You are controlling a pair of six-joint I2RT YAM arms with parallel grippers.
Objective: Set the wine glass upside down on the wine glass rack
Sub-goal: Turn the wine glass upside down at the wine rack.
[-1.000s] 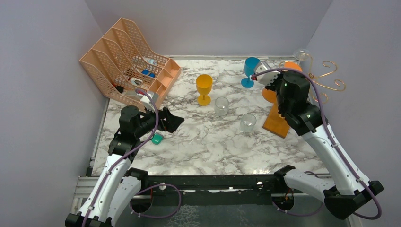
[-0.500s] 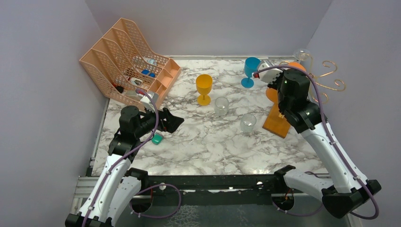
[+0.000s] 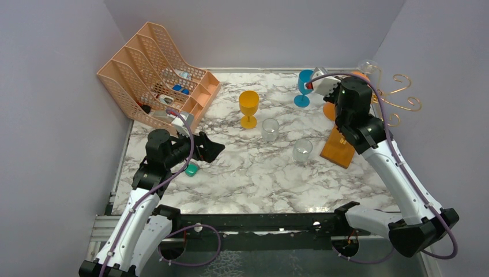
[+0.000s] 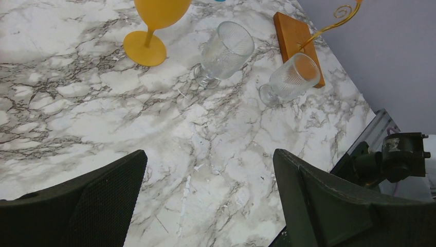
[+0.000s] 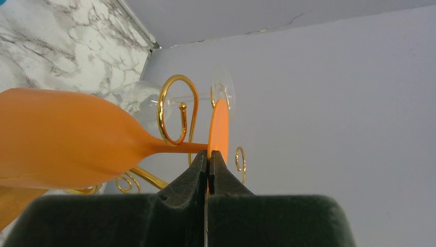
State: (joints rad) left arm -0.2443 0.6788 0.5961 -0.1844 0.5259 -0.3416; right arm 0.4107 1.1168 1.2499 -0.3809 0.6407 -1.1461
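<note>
Risk is the wine glass rack (image 5: pixel 177 110) tipping or swinging if the stem snags that gold spiral instead of sliding into it, or the orange wine glass (image 5: pixel 67 139) knocking the clear glass (image 5: pixel 128 98) already hung just behind it. Grip is thin too: my right gripper (image 5: pixel 208 167) is clamped tight on only the edge of the foot disc, bowl cantilevered out sideways beside the spiral, so a bump could twist it loose. Left gripper (image 4: pixel 209 154) is parked low over the marble table (image 4: pixel 154 128) with jaws wide, holding nothing
</note>
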